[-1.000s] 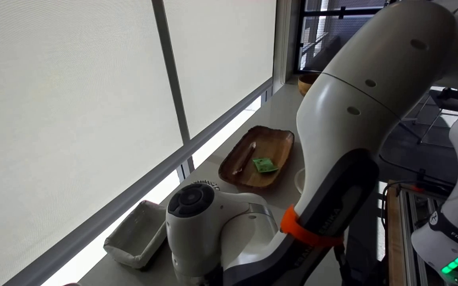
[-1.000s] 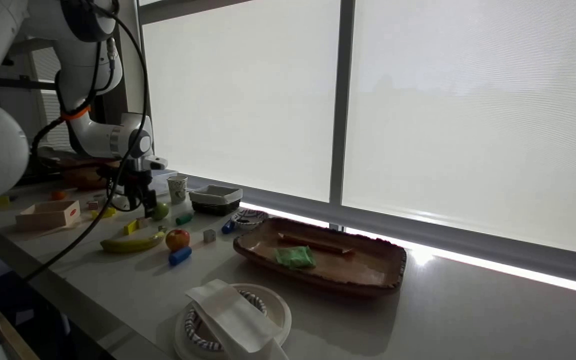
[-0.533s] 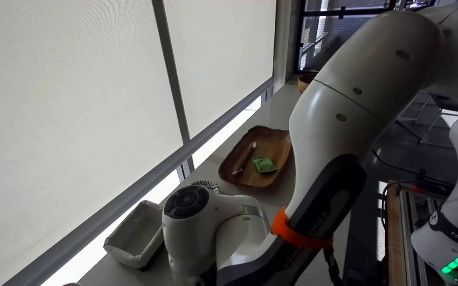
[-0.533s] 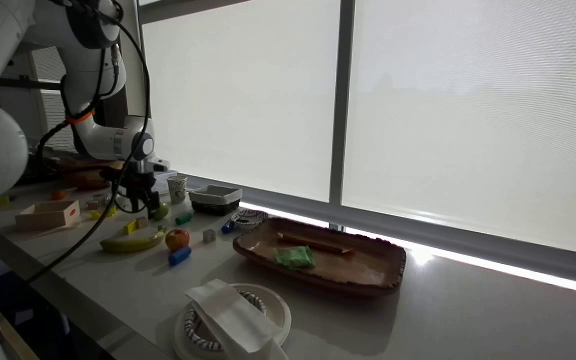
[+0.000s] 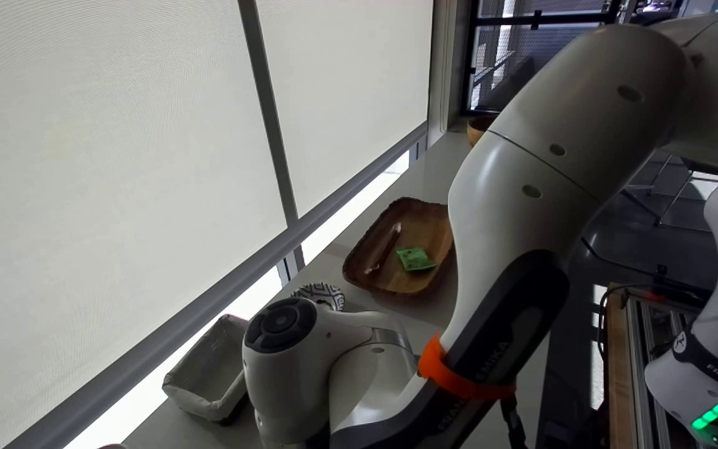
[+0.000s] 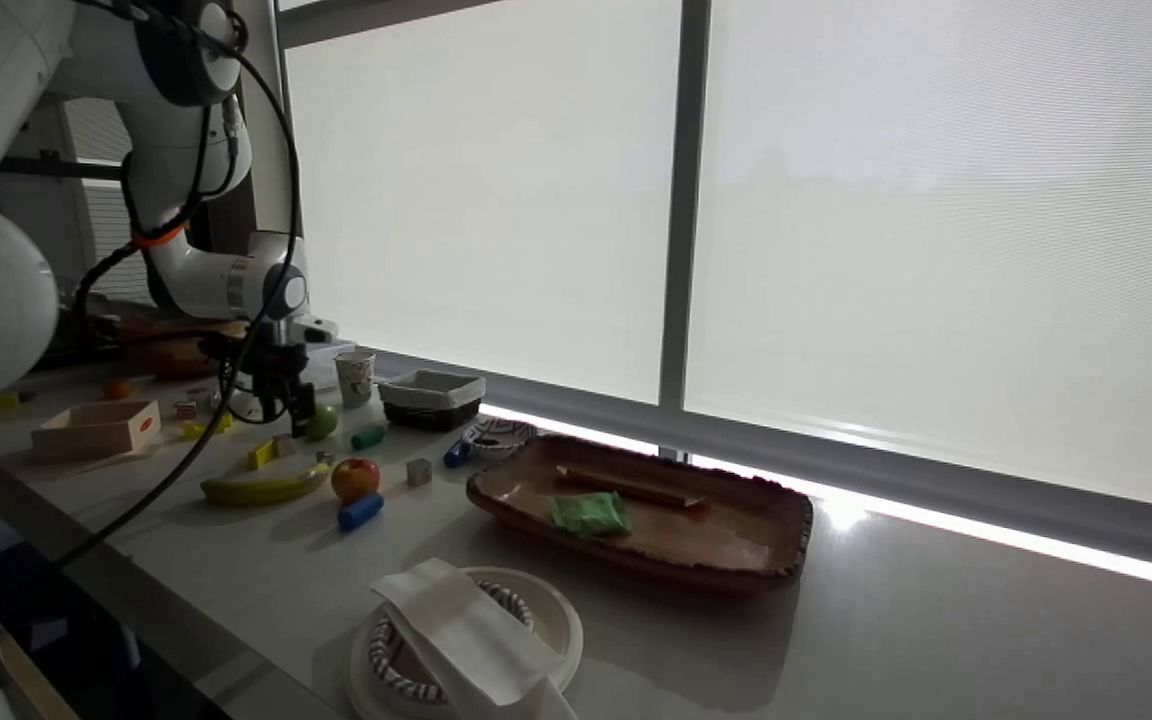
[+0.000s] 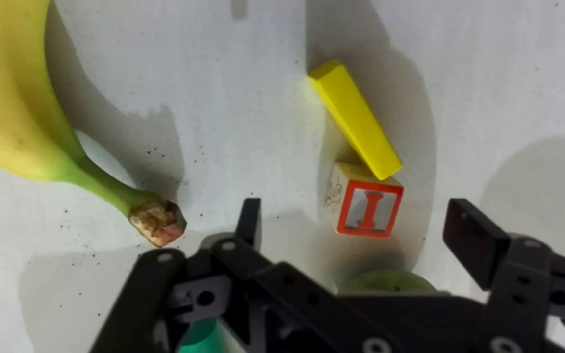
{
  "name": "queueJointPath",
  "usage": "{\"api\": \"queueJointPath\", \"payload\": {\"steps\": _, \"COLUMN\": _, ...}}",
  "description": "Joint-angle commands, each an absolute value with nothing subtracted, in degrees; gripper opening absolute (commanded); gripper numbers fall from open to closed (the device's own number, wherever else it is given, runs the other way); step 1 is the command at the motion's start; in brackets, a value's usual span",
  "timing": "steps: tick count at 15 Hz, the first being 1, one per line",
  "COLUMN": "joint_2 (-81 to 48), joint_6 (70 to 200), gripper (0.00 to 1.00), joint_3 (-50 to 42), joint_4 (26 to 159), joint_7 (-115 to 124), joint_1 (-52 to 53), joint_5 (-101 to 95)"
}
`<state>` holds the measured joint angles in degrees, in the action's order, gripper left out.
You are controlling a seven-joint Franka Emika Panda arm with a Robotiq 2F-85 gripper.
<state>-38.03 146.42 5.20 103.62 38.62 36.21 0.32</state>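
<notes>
Letter block (image 7: 368, 210): smooth wood. Yellow block (image 7: 356, 120): smooth, satin. Tray (image 6: 726, 542): glossy wood. Napkin (image 6: 476, 635): matt paper.

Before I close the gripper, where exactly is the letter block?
In the wrist view, the letter block sits right of centre, framed by the open gripper, at the lower end of the yellow block and right of the banana.
</notes>
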Motion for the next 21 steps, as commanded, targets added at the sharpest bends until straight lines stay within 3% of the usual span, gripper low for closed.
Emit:
{"api": "queueJointPath", "payload": {"steps": 1, "joint_2": -40.4, "joint_6": 143.4, "gripper": 0.91, "joint_3": 5.1, "joint_4": 100.1, "joint_7": 40.2, "joint_1": 36.6, "joint_5": 0.5}}
{"api": "queueJointPath", "payload": {"steps": 6, "joint_2": -43.0, "joint_6": 143.2, "gripper": 0.86, "joint_3": 5.6, "joint_4": 97.5, "joint_7": 39.5, "joint_1": 36.0, "joint_5": 0.8}}
{"api": "queueJointPath", "payload": {"steps": 8, "joint_2": -43.8, "joint_6": 143.1, "gripper": 0.78, "joint_3": 5.5, "joint_4": 96.7, "joint_7": 39.5, "joint_1": 36.0, "joint_5": 0.9}}
{"api": "queueJointPath", "payload": {"steps": 9, "joint_2": -44.3, "joint_6": 142.9, "gripper": 0.56, "joint_3": 5.6, "joint_4": 96.2, "joint_7": 39.4, "joint_1": 35.9, "joint_5": 1.0}}
{"api": "queueJointPath", "payload": {"steps": 11, "joint_2": -45.1, "joint_6": 142.6, "gripper": 0.53, "joint_3": 5.5, "joint_4": 95.3, "joint_7": 39.3, "joint_1": 35.9, "joint_5": 1.1}}
{"api": "queueJointPath", "payload": {"steps": 17, "joint_2": -45.6, "joint_6": 139.6, "gripper": 0.09, "joint_3": 5.6, "joint_4": 93.2, "joint_7": 39.6, "joint_1": 36.0, "joint_5": 1.1}}
{"api": "queueJointPath", "payload": {"steps": 21, "joint_2": -43.4, "joint_6": 134.5, "gripper": 0.09, "joint_3": 5.6, "joint_4": 93.3, "joint_7": 40.6, "joint_1": 36.4, "joint_5": 0.8}}
